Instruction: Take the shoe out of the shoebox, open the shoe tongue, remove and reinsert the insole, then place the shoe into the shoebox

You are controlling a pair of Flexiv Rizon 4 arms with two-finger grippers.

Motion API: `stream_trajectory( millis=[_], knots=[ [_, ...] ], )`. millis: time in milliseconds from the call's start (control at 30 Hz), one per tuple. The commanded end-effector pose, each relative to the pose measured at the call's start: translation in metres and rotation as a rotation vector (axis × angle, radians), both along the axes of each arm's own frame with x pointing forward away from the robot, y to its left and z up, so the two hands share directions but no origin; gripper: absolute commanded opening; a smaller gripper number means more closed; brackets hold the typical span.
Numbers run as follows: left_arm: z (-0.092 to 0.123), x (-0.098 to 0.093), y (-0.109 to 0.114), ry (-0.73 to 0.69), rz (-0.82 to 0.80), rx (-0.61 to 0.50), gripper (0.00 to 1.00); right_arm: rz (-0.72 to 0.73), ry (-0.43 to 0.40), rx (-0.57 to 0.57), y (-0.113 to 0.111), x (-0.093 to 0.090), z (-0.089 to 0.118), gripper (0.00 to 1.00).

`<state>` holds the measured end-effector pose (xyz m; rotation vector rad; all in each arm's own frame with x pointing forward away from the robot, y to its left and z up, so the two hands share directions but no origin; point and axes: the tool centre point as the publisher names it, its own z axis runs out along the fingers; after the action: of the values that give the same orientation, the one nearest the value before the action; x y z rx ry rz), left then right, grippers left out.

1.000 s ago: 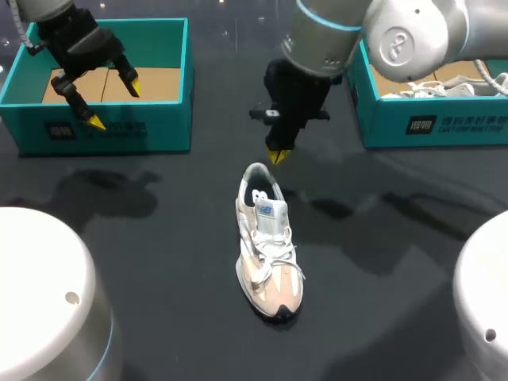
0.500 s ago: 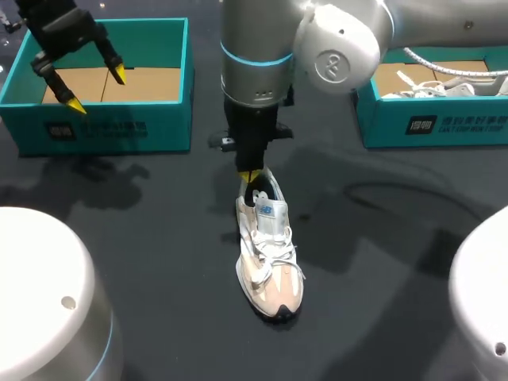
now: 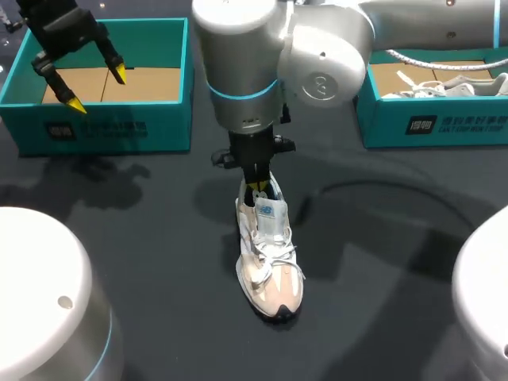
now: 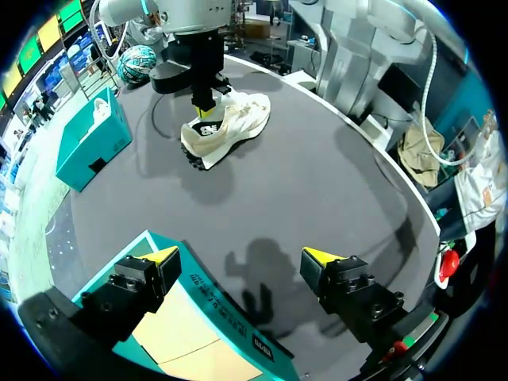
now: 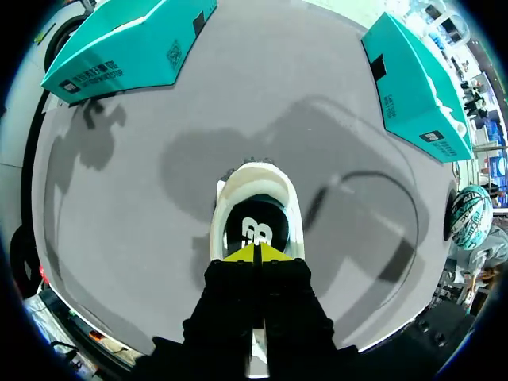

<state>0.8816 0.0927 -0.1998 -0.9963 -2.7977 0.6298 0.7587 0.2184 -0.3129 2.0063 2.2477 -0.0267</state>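
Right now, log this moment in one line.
shoe: on table | right gripper: shut, tips at shoe opening | left gripper: open, above left shoebox

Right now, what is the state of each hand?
Left hand: open, empty, over the box.
Right hand: closed, tips at the shoe opening.

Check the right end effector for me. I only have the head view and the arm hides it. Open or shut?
Observer: Shut. In the right wrist view the right end effector has its yellow tips pressed together, with nothing visible between them.
Operator: Insole in place?
Observer: Yes. A dark insole shows in the heel opening of the shoe, just ahead of the tips.
Operator: Tips inside the shoe?
Observer: The left wrist view shows them at the collar rim. I can't tell whether they touch it.
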Motion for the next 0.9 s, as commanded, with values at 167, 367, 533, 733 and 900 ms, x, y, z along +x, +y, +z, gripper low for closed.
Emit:
stream_trajectory(
  millis=[167,367,533,733,900],
  knots=[
    [0.001,0.000,0.000,-0.001,-0.001,0.002,1.00,-0.023,-0.026,-0.124,0.015,-0.002,0.000,0.00],
    [0.001,0.000,0.000,-0.001,-0.001,0.002,1.00,-0.044,-0.058,-0.159,0.007,0.001,-0.013,0.00],
    [0.001,0.000,0.000,-0.001,-0.001,0.002,1.00,-0.069,-0.105,-0.204,-0.005,0.003,-0.024,0.00],
    [0.001,0.000,0.000,-0.001,-0.001,0.002,1.00,-0.104,-0.135,-0.269,-0.017,0.002,-0.031,0.00],
    [0.001,0.000,0.000,-0.001,-0.001,0.002,1.00,-0.104,-0.122,-0.273,-0.026,0.005,-0.050,0.00]
  ],
)
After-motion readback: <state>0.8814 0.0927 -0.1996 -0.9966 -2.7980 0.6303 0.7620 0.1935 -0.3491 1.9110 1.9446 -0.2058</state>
